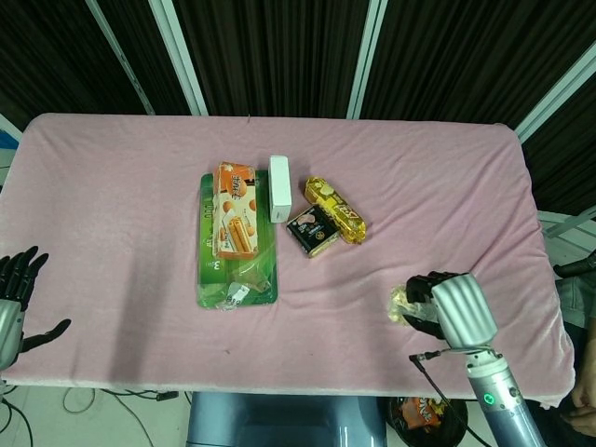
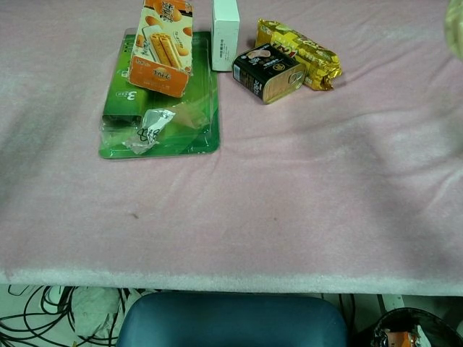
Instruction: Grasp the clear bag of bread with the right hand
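Observation:
My right hand [image 1: 449,305] hangs above the table's front right part and grips the clear bag of bread [image 1: 402,304], whose pale end sticks out to the left of the fingers. In the chest view only a sliver of the bag [image 2: 457,29] shows at the right edge; the hand itself is out of that frame. My left hand [image 1: 13,298] hovers at the far left edge, off the table, fingers spread and holding nothing.
On the pink cloth [image 1: 121,205] lie a green tray [image 1: 209,270] bearing an orange biscuit box [image 1: 234,209], a white box [image 1: 278,188], a dark tin [image 1: 312,231] and a yellow packet [image 1: 335,209]. A cable [image 1: 438,396] hangs from the right wrist.

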